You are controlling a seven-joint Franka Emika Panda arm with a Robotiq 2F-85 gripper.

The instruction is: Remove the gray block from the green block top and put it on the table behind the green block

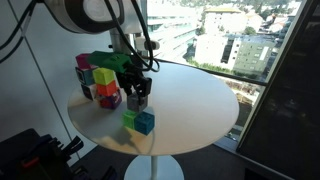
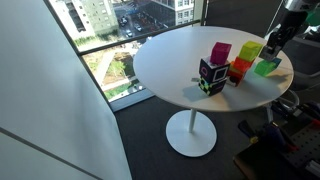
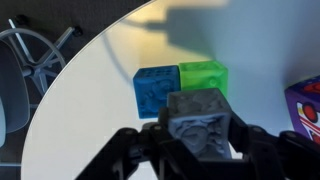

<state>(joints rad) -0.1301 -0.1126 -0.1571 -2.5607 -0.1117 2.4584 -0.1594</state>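
My gripper point(image 3: 200, 135) is shut on the gray block point(image 3: 200, 120) and holds it above the table point(image 3: 100, 110). Just beyond it in the wrist view, the pale green block point(image 3: 203, 77) sits on the table with nothing on top, touching a teal-blue cube point(image 3: 157, 92). In an exterior view the gripper point(image 1: 138, 98) hangs a little above and behind the green block point(image 1: 130, 119) and the teal cube point(image 1: 146, 123). In an exterior view the gripper point(image 2: 272, 45) is above the green block point(image 2: 266, 67); the gray block can be seen between its fingers there.
A cluster of joined coloured cubes point(image 1: 100, 80) stands near the gripper; it also shows in an exterior view point(image 2: 225, 65), and a purple-patterned cube point(image 3: 305, 110) shows at the wrist view's right edge. The round table's edge point(image 1: 215, 135) is close. A chair point(image 3: 20, 70) stands beside the table.
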